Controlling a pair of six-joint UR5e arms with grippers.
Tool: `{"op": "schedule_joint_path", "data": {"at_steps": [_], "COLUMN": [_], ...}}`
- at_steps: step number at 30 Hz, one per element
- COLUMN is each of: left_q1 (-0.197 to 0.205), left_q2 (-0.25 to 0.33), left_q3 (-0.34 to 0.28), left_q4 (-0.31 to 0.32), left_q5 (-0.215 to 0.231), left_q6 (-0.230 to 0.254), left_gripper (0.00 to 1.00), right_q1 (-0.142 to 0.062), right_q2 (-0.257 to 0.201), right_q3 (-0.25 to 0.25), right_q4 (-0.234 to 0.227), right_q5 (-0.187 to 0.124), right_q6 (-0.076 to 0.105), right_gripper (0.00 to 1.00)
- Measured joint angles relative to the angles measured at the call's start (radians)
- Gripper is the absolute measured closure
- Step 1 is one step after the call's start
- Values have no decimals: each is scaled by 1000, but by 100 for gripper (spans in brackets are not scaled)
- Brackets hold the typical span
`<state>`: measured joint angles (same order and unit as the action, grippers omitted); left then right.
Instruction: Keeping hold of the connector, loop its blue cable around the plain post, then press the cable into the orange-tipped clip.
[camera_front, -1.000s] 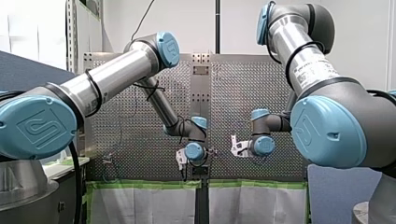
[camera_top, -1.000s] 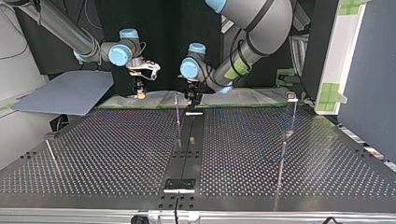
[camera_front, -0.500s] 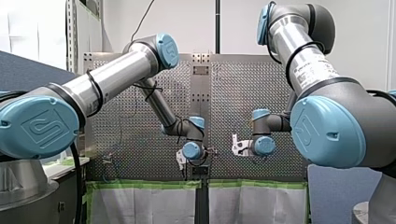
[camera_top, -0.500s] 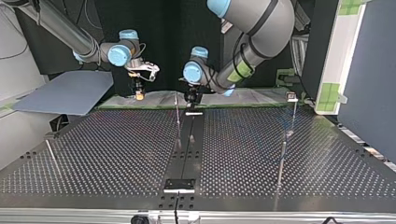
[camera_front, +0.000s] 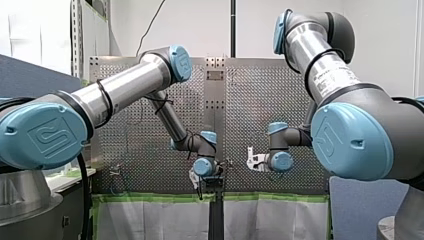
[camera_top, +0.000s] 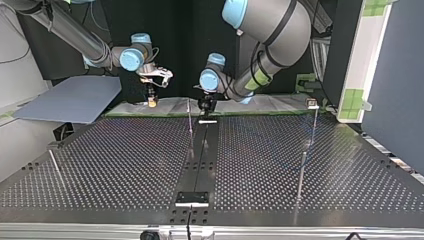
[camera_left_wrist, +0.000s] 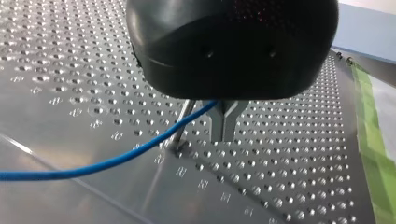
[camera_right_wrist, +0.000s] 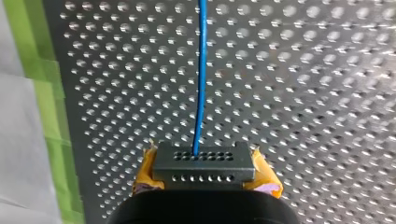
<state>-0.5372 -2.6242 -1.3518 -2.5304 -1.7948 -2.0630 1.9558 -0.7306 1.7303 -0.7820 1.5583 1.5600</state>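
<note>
While clamped in right claw (camera_right_wrist: 204, 173), connector (camera_right_wrist: 204, 161) grey w/ 2 hole rows.

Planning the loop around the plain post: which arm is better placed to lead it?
Left. My left gripper grips the blue cable right beside the plain post; my right gripper only holds the connector, away from it.

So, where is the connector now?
Right wrist view: the connector is clamped between my right gripper's yellow pads, its blue cable running ahead over the table.

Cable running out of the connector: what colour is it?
The cable is plain blue, clearest in the right wrist view, where it leaves the dark grey connector.
</note>
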Motion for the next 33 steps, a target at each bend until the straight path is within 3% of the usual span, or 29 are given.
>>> {"op": "schedule_joint_path", "data": {"at_steps": [5, 17, 30, 32, 33], "left_q1": [13, 39, 39, 38, 37], "left_q2": [-2, -2, -2, -2, -1], "left_q3": [14, 21, 45, 47, 48], "left_q4": [-11, -13, -40, -41, -42], "left_q5": [7, 13, 12, 10, 9], "left_q6": [0, 1, 38, 45, 50], "left_gripper": [100, 100, 100, 91, 91], "right_q1": [-4, -19, -27, -28, -28], "right_q2": [25, 29, 29, 29, 29], "right_q3": [-28, -96, -124, -124, -125], "right_q4": [15, 63, 70, 70, 70], "right_q5": [-1, -1, -4, -4, -4], "right_q6": [5, 11, 9, 8, 7], "right_gripper": [100, 100, 100, 100, 100]}}
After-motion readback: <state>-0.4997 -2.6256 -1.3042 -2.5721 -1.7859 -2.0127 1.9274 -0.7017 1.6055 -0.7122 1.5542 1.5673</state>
